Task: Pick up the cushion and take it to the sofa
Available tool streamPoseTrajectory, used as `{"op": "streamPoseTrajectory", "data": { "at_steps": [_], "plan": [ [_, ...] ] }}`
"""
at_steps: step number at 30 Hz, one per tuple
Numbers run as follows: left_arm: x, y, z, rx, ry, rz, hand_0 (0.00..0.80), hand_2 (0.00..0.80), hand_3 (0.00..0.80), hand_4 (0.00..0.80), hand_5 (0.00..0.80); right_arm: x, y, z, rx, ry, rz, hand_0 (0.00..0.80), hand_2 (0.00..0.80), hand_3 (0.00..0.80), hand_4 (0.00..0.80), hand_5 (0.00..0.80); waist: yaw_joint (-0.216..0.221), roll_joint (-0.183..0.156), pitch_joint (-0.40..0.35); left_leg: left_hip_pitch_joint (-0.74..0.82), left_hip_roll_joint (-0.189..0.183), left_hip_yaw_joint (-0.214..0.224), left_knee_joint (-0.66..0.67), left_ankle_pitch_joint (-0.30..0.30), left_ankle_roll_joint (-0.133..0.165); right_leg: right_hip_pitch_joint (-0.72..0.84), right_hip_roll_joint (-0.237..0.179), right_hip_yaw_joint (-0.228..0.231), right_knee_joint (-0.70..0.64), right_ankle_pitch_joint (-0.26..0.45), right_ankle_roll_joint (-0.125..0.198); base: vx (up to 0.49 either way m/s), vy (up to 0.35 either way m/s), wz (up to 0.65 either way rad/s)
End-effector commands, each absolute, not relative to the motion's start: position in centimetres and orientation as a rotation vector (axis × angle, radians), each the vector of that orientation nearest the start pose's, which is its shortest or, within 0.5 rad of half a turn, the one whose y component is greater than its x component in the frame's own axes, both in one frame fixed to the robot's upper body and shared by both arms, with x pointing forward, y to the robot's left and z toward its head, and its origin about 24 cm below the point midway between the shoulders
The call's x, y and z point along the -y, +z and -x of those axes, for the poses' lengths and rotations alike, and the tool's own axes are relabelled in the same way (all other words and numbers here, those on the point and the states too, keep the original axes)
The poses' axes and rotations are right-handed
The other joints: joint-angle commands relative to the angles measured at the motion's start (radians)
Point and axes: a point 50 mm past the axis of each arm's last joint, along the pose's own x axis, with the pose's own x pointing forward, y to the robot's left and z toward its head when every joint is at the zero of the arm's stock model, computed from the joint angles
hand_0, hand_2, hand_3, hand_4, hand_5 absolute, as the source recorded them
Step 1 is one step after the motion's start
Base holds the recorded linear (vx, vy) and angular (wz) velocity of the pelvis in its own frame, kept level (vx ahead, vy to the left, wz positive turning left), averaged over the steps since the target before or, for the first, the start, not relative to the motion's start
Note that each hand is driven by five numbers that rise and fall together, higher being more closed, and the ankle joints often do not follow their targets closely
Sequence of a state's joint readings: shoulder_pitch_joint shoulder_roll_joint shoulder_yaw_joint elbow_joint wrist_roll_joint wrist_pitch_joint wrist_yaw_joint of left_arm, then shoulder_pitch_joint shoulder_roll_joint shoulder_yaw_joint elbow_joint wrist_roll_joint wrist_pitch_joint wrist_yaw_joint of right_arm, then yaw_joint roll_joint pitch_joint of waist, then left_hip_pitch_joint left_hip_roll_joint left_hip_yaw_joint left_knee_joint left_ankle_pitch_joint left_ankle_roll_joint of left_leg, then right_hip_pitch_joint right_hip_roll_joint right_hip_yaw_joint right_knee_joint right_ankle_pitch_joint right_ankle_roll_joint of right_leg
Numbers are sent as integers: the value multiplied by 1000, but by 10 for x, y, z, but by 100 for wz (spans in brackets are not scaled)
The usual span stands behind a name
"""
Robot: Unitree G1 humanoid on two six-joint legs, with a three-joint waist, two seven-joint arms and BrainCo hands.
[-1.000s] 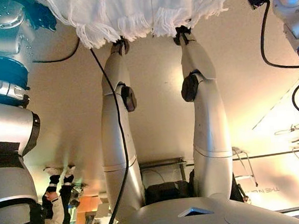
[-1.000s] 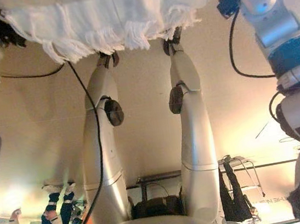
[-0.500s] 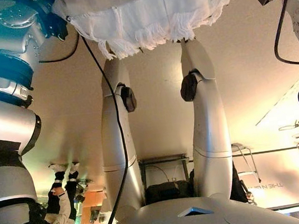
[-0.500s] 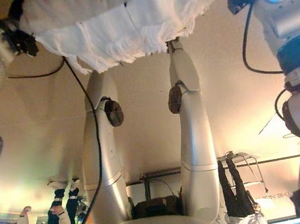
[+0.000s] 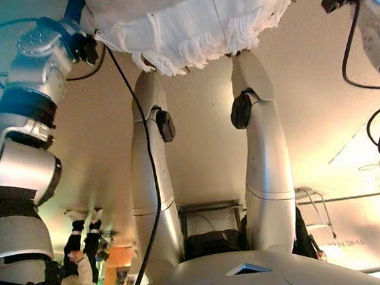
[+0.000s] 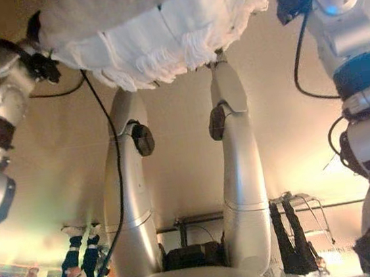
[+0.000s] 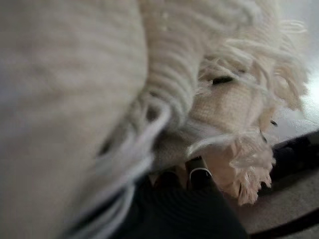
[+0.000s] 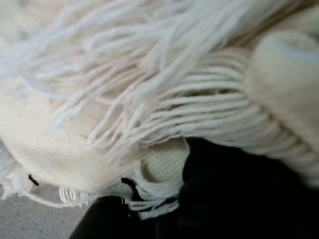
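The cushion is white and knitted, with a fringed edge. It is held up off the floor between my two arms, at the far edge of the eye views, and it also shows in the right eye view. My left arm reaches its left end and my right arm its right end. Both hands show at the ends of the cushion in the eye views. In the left wrist view my left hand lies right against the fringe. In the right wrist view my right hand is pressed against the knit.
Beige floor lies below the cushion. A person in white and blue is at the left. A person in dark trousers stands by a metal frame at the right. No sofa is in view.
The cushion's left end has moved in toward the middle of the eye views. My left arm has come further in toward the middle; my right arm has shifted little.
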State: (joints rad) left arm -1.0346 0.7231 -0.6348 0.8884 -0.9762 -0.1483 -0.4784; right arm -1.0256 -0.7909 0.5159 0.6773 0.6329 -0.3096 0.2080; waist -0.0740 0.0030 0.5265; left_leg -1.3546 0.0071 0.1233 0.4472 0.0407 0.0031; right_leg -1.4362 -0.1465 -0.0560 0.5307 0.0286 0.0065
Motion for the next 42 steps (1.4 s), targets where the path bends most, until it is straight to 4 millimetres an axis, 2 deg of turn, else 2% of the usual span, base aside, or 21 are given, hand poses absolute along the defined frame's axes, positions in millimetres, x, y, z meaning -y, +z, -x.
{"op": "streamPoseTrajectory", "data": {
  "at_steps": [1,4,7,9,14,15,17,22,28,34,42],
  "plan": [
    [-152,197,-378,334,-766,54,800,800,800,800,800,172,235,-357,589,517,407,800,800,800,800,800,-29,78,-6,56,15,-55,11,26,-76,175,35,7,-140,65,98,-39,-61,-12],
    [-151,164,-366,308,-761,81,800,800,800,800,800,173,210,-345,584,505,354,800,800,800,800,800,-23,57,-6,177,20,-54,-4,37,-74,291,27,-10,-138,67,92,-33,-55,-9],
    [-149,145,-354,305,-747,106,800,800,800,800,800,175,188,-331,573,495,313,800,800,800,800,800,-21,38,-6,317,23,-42,-34,41,-66,417,24,-29,-150,66,84,-1,-37,-10],
    [-149,130,-343,288,-734,134,800,800,800,800,800,177,170,-321,546,492,278,800,800,800,800,800,-17,25,-6,454,30,-25,-64,10,-69,543,23,-52,-165,37,92,82,-46,-7],
    [-154,118,-327,293,-711,177,800,800,800,800,800,175,150,-303,519,484,228,800,800,800,800,800,-6,-2,-6,661,26,12,-141,-8,-55,742,16,-104,-219,20,90,-6,-26,-5],
    [-156,116,-324,297,-706,182,800,800,800,800,800,175,147,-301,514,481,220,800,800,800,800,800,-5,-6,-6,685,21,20,-158,12,-46,769,15,-114,-234,37,83,-38,-6,-6],
    [-158,110,-317,289,-698,191,800,800,800,800,800,177,141,-296,501,469,199,800,800,800,800,800,3,-12,-8,768,18,27,-188,3,-41,852,13,-124,-260,30,83,5,-6,-7],
    [-160,95,-299,288,-632,256,800,800,800,800,800,180,126,-280,480,472,172,800,800,800,800,800,18,-18,-92,911,9,32,-256,-13,-30,994,12,-135,-323,9,81,66,10,-3],
    [-172,91,-265,376,-504,320,800,800,800,800,800,178,126,-249,527,501,123,800,800,800,800,800,28,-11,-206,1106,5,36,-339,-28,-22,1197,13,-155,-416,-4,76,138,18,-7],
    [-174,103,-233,474,-424,370,800,800,800,800,800,168,135,-221,610,533,70,800,800,800,800,800,57,-18,-348,1292,2,31,-432,-33,-17,1393,27,-182,-530,8,73,192,-25,3],
    [-166,115,-223,483,-397,457,800,800,800,800,800,163,151,-211,666,508,26,800,800,800,800,800,65,-25,-425,1450,0,22,-534,-39,-8,1532,41,-183,-597,18,81,77,-23,4]
  ]
}}
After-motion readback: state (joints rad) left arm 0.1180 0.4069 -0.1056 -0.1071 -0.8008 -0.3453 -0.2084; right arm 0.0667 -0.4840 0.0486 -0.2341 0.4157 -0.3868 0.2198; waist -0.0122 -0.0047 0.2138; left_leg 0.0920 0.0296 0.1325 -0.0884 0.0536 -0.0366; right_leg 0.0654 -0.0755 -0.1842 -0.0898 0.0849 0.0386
